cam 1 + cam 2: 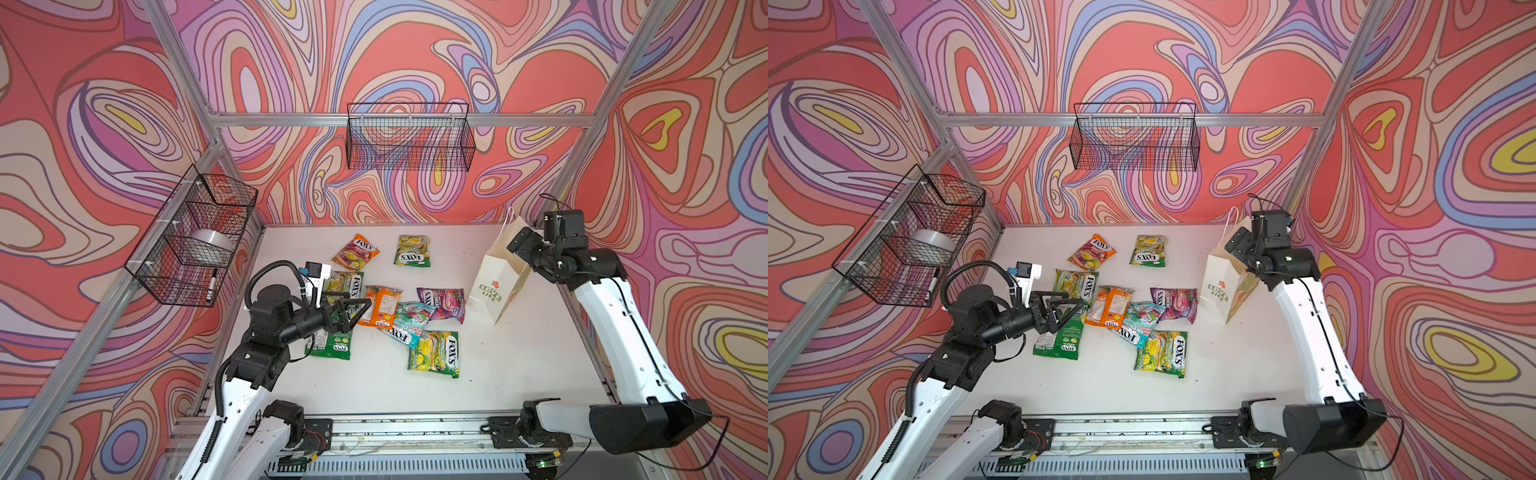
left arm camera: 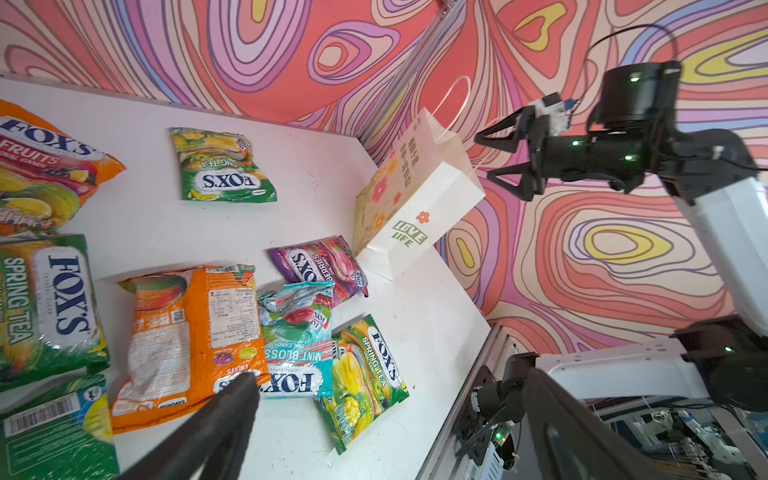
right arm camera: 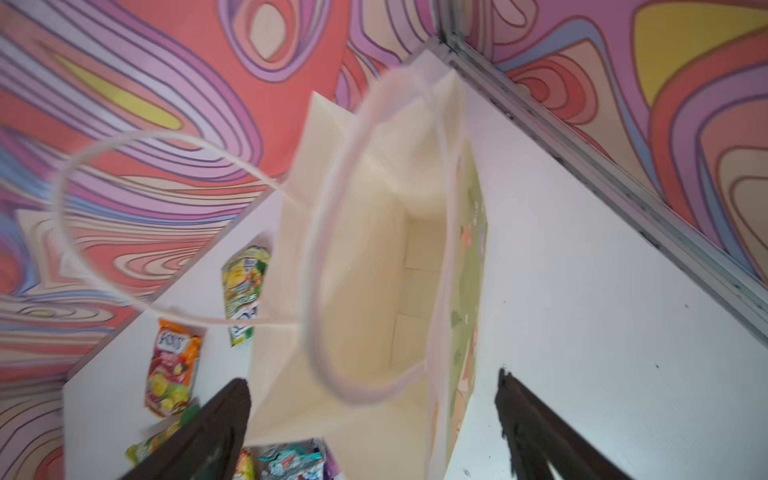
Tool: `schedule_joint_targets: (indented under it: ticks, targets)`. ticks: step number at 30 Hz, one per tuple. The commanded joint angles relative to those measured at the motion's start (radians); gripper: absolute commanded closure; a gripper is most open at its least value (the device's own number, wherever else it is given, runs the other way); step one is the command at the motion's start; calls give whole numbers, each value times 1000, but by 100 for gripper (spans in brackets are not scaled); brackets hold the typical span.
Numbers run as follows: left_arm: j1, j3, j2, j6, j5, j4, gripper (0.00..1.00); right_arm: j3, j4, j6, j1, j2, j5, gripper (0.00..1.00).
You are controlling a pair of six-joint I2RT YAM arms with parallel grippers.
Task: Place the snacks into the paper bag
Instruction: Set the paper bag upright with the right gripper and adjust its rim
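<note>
Bag [image 1: 494, 286]: far right, leaning, looks empty | Snacks [image 1: 380, 307]: scattered centre | Right gripper [image 2: 482, 157]: jaws spread above bag, holding nothing | Left gripper [image 1: 355, 305]: jaws spread over snacks | Risk: unheld leaning bag may topple if nudged

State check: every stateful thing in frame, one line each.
paper bag: standing, mouth open, no packet seen inside.
snacks: eight visible, all lying on the table, several overlapping.
left end effector: open, empty, over the packets.
right end effector: open, empty, above the bag's mouth.
side wire basket: holds a tape roll and a marker.
</note>
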Motion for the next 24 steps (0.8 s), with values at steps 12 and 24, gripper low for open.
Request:
schedule_joint_targets:
  ticks: [12, 24]
  targets:
    - [-8, 11, -22, 50, 6, -40, 0, 94, -112, 115, 32, 152, 269, 46]
    - [-12, 10, 27, 80, -74, -101, 0, 156, -154, 48, 21, 199, 222, 100]
